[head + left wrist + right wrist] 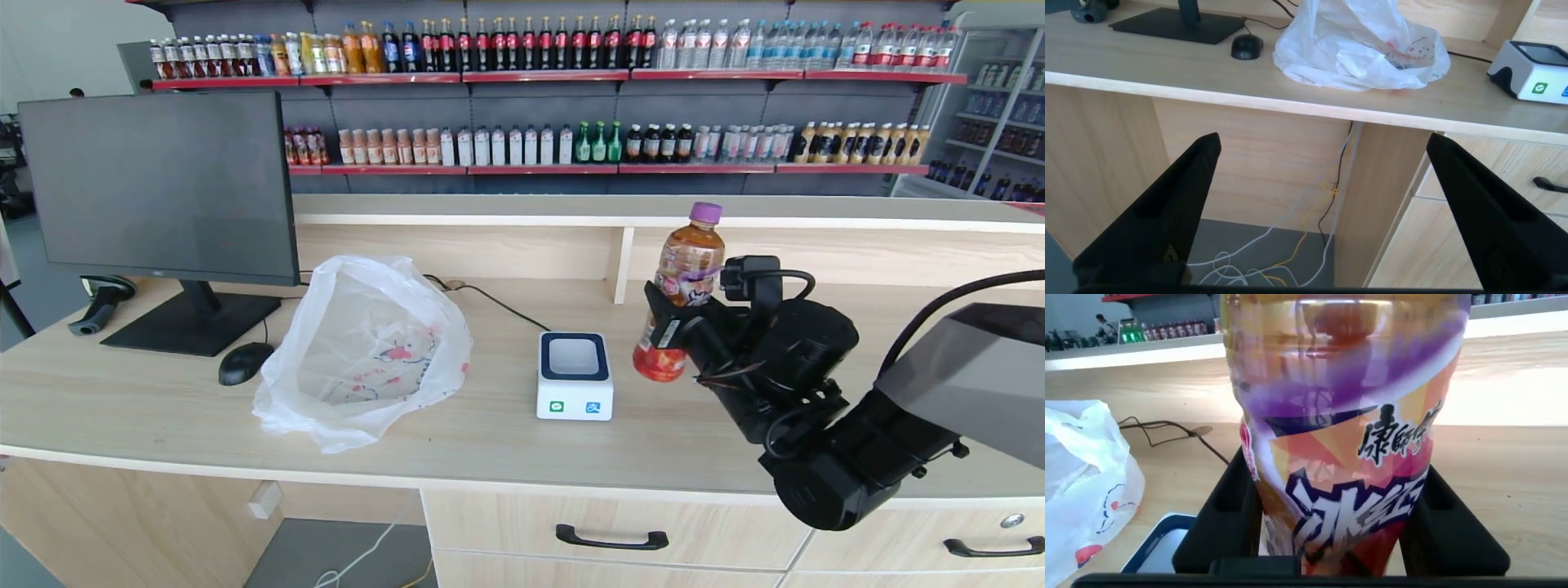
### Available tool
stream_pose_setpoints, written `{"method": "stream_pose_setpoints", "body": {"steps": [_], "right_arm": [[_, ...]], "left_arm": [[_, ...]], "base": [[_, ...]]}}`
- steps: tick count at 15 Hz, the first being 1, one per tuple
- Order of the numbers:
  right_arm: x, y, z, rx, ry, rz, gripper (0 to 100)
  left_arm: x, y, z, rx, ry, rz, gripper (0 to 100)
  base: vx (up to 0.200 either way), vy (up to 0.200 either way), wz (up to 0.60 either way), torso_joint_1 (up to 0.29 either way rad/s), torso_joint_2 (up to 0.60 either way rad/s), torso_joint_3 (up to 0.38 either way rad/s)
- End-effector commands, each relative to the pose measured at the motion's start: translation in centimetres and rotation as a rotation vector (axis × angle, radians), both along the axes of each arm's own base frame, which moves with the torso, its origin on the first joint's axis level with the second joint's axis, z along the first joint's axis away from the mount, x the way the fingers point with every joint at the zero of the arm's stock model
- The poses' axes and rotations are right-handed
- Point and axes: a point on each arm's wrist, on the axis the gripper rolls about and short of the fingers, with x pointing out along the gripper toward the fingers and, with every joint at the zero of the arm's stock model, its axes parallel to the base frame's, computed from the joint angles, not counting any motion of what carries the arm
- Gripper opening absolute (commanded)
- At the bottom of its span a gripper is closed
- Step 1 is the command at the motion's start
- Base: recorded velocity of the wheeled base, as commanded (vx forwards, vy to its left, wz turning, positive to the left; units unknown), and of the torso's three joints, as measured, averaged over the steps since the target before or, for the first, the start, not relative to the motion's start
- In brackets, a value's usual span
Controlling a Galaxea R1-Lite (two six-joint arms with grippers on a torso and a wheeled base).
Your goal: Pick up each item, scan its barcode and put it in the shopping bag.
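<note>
A tea bottle (684, 287) with a purple cap and an orange-purple label hangs just right of the white barcode scanner (574, 375), lifted off the counter. My right gripper (671, 320) is shut on its lower half; up close the bottle (1343, 433) sits between the black fingers (1221, 518). The white plastic shopping bag (363, 347) lies crumpled on the counter left of the scanner, its mouth toward the front. My left gripper (1323, 208) is open below the counter's front edge, facing the knee space from in front, with the bag (1360, 45) and the scanner (1531, 69) above it.
A dark monitor (163, 188) stands at the counter's back left with a mouse (244, 363) beside its base and a handheld scanner (102, 304) to the left of it. A raised ledge (653, 220) runs along the back. Drawers with black handles (611, 539) sit under the counter. Cables (1290, 245) hang in the knee space.
</note>
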Motion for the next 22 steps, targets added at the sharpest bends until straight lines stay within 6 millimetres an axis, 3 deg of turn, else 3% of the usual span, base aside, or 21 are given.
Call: {"method": "stream_pose_setpoints", "body": {"steps": [1,4,10,13,16,18,22], "right_arm": [[-1.1,-0.5,2.4,0.020,-0.056,-0.001,0],[-2.7,-1.2,3.9,0.021,-0.082,-0.002,0],[-8.2,-2.9,5.6,0.023,-0.077,0.024,0],[-10.5,-3.6,5.3,0.015,-0.048,0.041,0],[-13.0,-2.6,6.3,0.067,-0.069,0.140,0],[-14.0,-3.0,6.1,0.075,-0.053,0.152,0],[-16.9,-1.8,6.0,0.128,-0.030,0.284,0]], "left_arm": [[0.0,0.0,0.0,0.000,0.001,0.001,100],[0.0,0.0,0.0,0.000,0.001,0.001,100],[0.0,0.0,0.0,0.001,0.001,-0.001,100],[0.0,0.0,0.0,0.004,-0.001,-0.001,100],[0.0,0.0,0.0,0.010,0.001,-0.001,100],[0.0,0.0,0.0,0.011,-0.002,-0.001,100],[0.0,0.0,0.0,0.011,-0.002,-0.001,100]], "base": [[0.000,0.000,0.00,0.000,0.00,0.000],[0.000,0.000,0.00,0.000,0.00,0.000],[0.000,0.000,0.00,0.000,0.00,0.000],[0.000,0.000,0.00,0.000,0.00,0.000],[0.000,0.000,0.00,0.000,0.00,0.000],[0.000,0.000,0.00,0.000,0.00,0.000],[0.000,0.000,0.00,0.000,0.00,0.000]]}}
